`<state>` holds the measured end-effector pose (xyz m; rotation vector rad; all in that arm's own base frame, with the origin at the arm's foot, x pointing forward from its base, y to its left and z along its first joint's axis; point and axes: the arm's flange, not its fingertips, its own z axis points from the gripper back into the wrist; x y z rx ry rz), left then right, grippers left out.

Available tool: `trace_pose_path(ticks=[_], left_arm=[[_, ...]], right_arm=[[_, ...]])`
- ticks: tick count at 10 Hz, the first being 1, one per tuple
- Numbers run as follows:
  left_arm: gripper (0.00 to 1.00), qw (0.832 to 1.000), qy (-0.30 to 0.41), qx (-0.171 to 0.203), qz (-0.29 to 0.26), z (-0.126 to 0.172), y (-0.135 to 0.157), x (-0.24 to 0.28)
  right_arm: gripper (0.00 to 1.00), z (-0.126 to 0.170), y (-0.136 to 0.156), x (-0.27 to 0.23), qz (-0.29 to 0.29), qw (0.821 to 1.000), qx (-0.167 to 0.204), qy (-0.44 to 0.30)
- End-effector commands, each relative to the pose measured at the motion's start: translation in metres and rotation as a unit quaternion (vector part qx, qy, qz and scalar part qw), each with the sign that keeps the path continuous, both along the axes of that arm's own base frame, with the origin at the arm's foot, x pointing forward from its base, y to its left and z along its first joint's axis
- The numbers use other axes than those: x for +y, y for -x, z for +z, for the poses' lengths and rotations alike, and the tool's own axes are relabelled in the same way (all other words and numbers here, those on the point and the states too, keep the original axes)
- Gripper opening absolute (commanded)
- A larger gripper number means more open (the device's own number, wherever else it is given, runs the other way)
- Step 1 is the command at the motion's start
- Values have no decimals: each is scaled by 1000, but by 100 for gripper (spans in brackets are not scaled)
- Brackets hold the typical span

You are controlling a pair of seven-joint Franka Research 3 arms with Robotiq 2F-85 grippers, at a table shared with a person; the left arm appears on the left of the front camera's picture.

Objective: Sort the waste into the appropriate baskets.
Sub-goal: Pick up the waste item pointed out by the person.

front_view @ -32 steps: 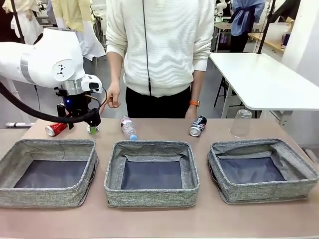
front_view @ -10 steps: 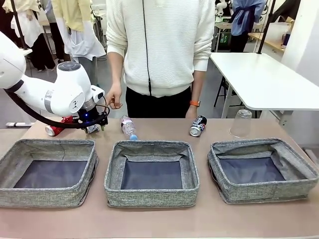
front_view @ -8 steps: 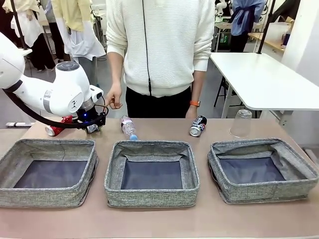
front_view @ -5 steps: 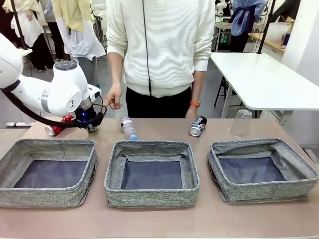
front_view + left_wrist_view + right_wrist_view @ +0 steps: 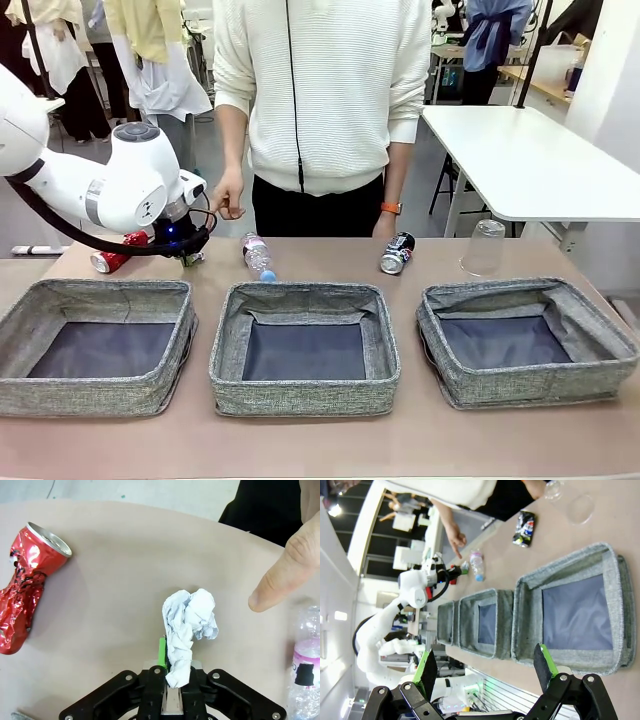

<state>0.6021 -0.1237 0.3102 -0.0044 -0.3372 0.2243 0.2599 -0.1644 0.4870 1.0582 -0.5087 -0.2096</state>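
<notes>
L gripper (image 5: 167, 676) clamped on crumpled white paper ball (image 5: 189, 622), which sticks out past the fingertips.
L wrist cam: crushed red can (image 5: 27, 585) left of fingers, bottle (image 5: 304, 665) right. Front cam: I can't tell the grip. R gripper (image 5: 486, 669) spread, empty.

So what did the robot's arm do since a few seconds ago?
The left arm came down and tipped over, and the left end effector is now shut on the crumpled paper ball. The crushed red can, bottle, printed can, cup and three baskets stayed put, and the person's hand kept pointing.
</notes>
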Motion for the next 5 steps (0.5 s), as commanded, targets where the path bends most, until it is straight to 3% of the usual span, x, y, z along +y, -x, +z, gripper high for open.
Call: trace_pose_path(ticks=[1,4,5], left_arm=[[0,1000,-16,5,14,-5,1,-7],[0,1000,-10,10,19,-3,5,-4],[0,1000,-2,11,19,16,22,-3]], right_arm=[[100,3,-3,-1,3,1000,-15,-1],[100,3,-3,-1,3,1000,-15,-1],[100,3,-3,-1,3,1000,-15,-1]])
